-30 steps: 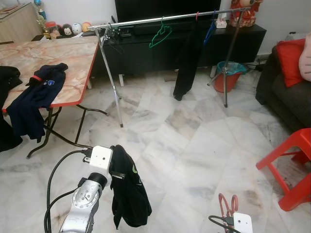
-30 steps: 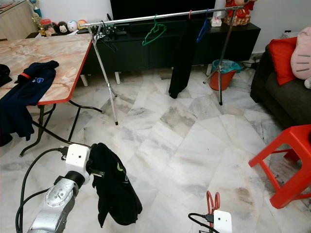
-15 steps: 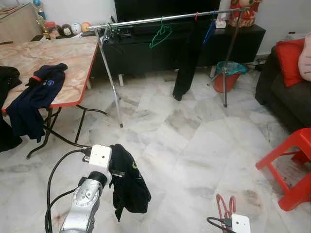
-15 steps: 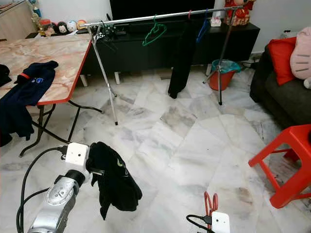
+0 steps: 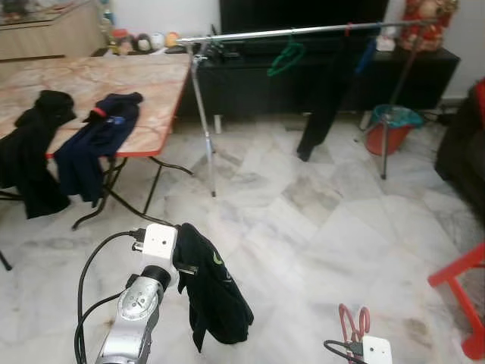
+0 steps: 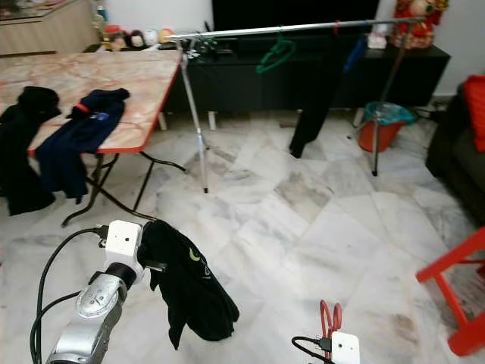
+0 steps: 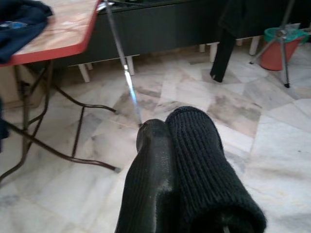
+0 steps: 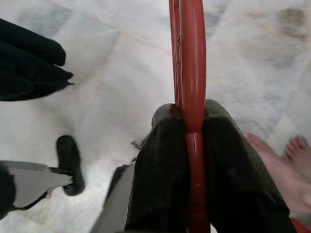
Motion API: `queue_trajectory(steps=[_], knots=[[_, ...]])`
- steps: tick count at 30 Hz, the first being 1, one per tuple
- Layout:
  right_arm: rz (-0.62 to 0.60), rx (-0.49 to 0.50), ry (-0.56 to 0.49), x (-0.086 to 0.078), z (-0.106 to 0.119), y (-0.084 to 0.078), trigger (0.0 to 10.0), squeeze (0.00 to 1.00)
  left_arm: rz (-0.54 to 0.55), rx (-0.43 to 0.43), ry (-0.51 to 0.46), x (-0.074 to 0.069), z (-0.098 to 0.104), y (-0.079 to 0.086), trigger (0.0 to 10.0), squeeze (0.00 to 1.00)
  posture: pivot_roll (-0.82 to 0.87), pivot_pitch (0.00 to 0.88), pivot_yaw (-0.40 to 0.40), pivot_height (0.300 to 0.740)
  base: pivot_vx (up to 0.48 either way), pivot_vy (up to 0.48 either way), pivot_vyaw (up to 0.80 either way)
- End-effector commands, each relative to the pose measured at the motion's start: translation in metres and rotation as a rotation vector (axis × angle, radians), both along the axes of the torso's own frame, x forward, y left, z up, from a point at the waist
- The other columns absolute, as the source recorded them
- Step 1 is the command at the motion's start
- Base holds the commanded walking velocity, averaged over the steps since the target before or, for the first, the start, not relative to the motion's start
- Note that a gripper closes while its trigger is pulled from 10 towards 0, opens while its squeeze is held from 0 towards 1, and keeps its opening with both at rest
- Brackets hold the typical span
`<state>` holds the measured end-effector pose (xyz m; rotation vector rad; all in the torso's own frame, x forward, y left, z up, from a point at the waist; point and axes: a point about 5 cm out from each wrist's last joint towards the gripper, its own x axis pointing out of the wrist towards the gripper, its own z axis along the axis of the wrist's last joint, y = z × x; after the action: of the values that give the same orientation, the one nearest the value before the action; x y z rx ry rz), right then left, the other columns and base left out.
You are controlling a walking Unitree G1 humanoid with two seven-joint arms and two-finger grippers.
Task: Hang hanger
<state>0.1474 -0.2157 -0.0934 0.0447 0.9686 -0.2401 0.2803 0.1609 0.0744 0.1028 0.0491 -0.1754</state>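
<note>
Our right gripper [image 8: 188, 121] pinches the red hanger [image 8: 187, 58] tight between its fingers. Our left gripper [image 7: 167, 131] clamps a black garment [image 6: 186, 292], draped just beside it; clothes rail [image 5: 303, 32] well ahead.

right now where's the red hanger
The red hanger is clamped in the right gripper, low at the robot's right in the eye views, above the marble floor and well short of the clothes rail.
</note>
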Motion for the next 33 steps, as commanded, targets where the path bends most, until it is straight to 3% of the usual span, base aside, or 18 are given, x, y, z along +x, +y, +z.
queue_trajectory(steps=[1,33], knots=[[-0.003,0.002,-0.007,-0.0002,-0.0001,0.0012,10.0,0.00,0.006,-0.014,-0.030,0.0033,0.0090,0.0011,10.0,0.00,0.05,0.000,0.042,0.740,0.000,0.356,0.00],[0.005,-0.010,-0.012,0.0009,0.0006,0.0005,10.0,0.00,0.003,-0.012,-0.025,0.0043,0.0093,0.0003,10.0,0.00,0.05,0.000,0.044,0.740,0.000,0.356,0.05]])
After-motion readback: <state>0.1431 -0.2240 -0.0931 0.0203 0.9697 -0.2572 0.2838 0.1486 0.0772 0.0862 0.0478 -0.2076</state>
